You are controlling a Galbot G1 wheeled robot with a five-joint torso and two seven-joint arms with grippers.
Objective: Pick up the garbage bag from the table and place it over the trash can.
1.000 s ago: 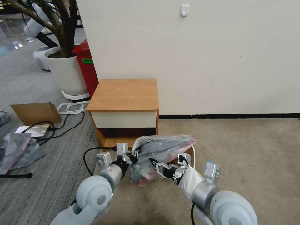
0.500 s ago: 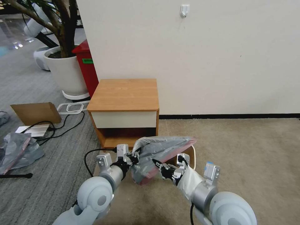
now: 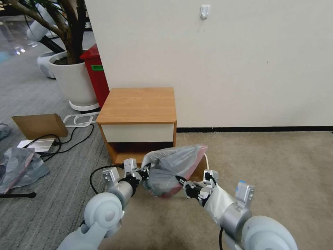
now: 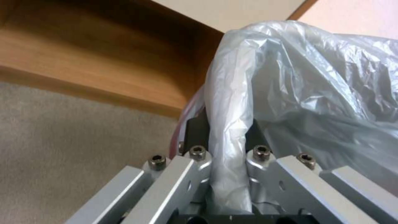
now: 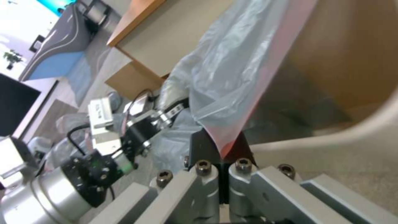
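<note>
The garbage bag (image 3: 173,166), grey and translucent with a pink-red band, hangs stretched between both grippers just in front of the table (image 3: 138,104). My left gripper (image 3: 145,172) is shut on a gathered fold of the garbage bag (image 4: 232,102) at its left side. My right gripper (image 3: 182,180) is shut on the pink edge of the garbage bag (image 5: 232,93). The trash can (image 3: 207,160) stands on the carpet under and behind the bag, mostly covered; its cream rim (image 5: 331,133) and inside show in the right wrist view, below the bag's edge.
A red bin (image 3: 93,73) and a white plant pot (image 3: 73,81) stand left of the table by the wall. Cardboard (image 3: 40,125), cables (image 3: 69,142) and a grey plastic sheet (image 3: 20,166) lie on the floor at the left. Open beige carpet (image 3: 270,166) lies to the right.
The bag has bunched narrower and drawn closer to the table. My right gripper has shifted right, my left gripper slightly left and farther away. Less of the trash can's rim shows.
</note>
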